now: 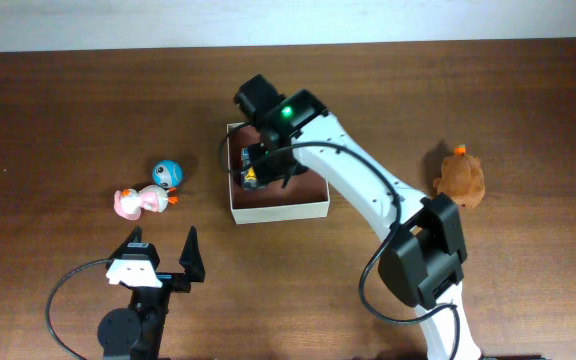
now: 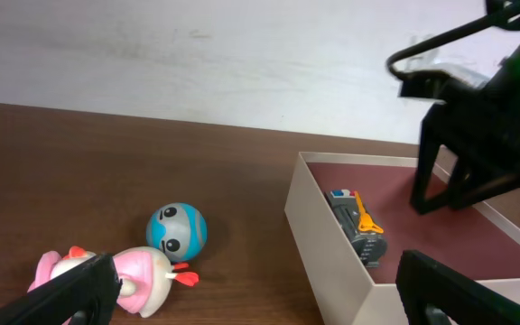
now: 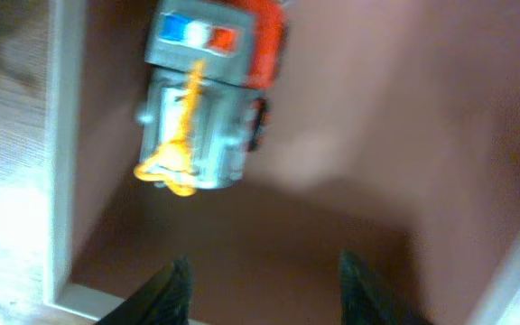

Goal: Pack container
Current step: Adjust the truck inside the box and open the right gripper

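No readable text, numbers or brand marks in any of the three views. Closest thing is the grey toy vehicle lying in the container: it has blue, white and red blocks on one end, but they're blurred and I can't make out any letters. The only other signal is a green indicator light lit on the robot arm over the container, with no legible label next to it.
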